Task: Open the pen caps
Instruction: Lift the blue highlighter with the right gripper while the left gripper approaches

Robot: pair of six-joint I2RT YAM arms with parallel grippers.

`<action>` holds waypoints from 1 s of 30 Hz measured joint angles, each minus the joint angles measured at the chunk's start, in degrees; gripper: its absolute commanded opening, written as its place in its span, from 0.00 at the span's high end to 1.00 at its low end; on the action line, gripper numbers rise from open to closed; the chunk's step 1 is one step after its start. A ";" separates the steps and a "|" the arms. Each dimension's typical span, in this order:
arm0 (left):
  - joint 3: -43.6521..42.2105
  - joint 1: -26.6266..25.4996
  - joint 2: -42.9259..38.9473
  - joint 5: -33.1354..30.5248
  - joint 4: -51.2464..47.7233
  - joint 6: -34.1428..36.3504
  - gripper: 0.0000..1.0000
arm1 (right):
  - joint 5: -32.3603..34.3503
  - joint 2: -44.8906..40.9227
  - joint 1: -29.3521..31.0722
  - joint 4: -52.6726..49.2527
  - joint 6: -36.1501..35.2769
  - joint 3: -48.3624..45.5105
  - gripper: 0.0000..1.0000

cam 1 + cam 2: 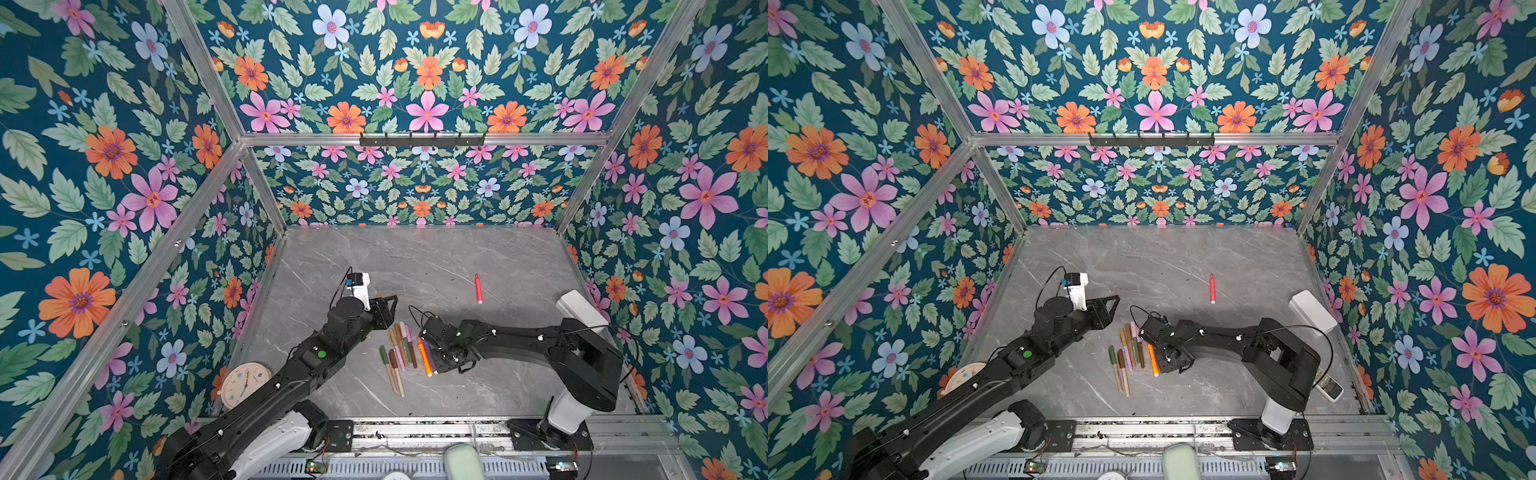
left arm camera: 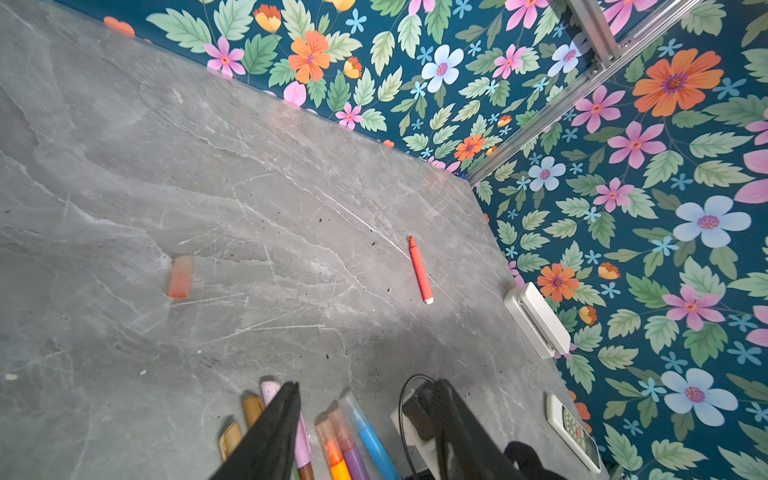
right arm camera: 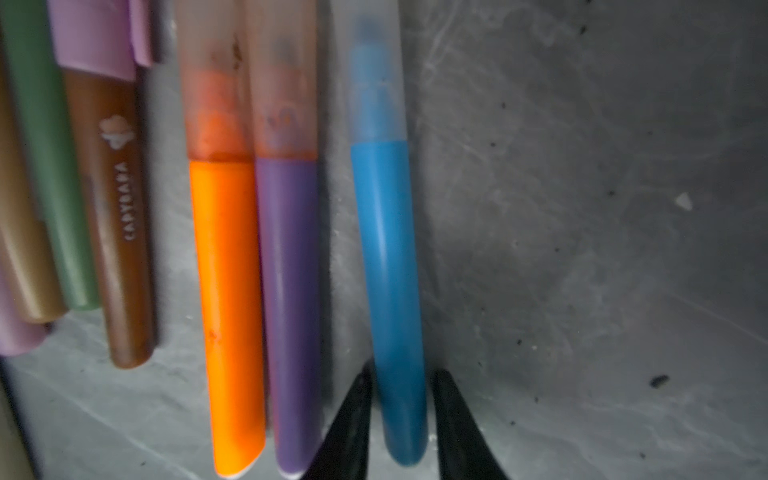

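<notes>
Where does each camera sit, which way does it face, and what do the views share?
Top views: high over the near edge, looking down at the table; left arm and right arm show in both.
Left wrist: on the left arm, looking across the table at the red pen and a loose cap; its fingers show.
Right wrist: on the right arm, close above the pens; right gripper straddles the blue pen.
Shared: red pen in top and left wrist views; blue pen in both wrist views.

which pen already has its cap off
The red pen, lying alone on the table with its pointed tip bare; the bundled pens beside the arms all look capped.
</notes>
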 measured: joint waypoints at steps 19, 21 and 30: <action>21.62 -0.74 35.36 16.92 10.12 -7.17 0.41 | -20.09 -30.12 -23.47 -5.79 -7.17 -4.83 1.00; 26.18 -0.63 40.04 17.86 11.04 -6.23 0.43 | -23.54 -29.90 -26.25 -5.75 -7.61 -4.94 1.00; 36.63 0.37 46.14 19.08 9.86 -4.46 0.45 | -29.14 -24.63 -29.29 -7.02 -8.85 6.88 1.00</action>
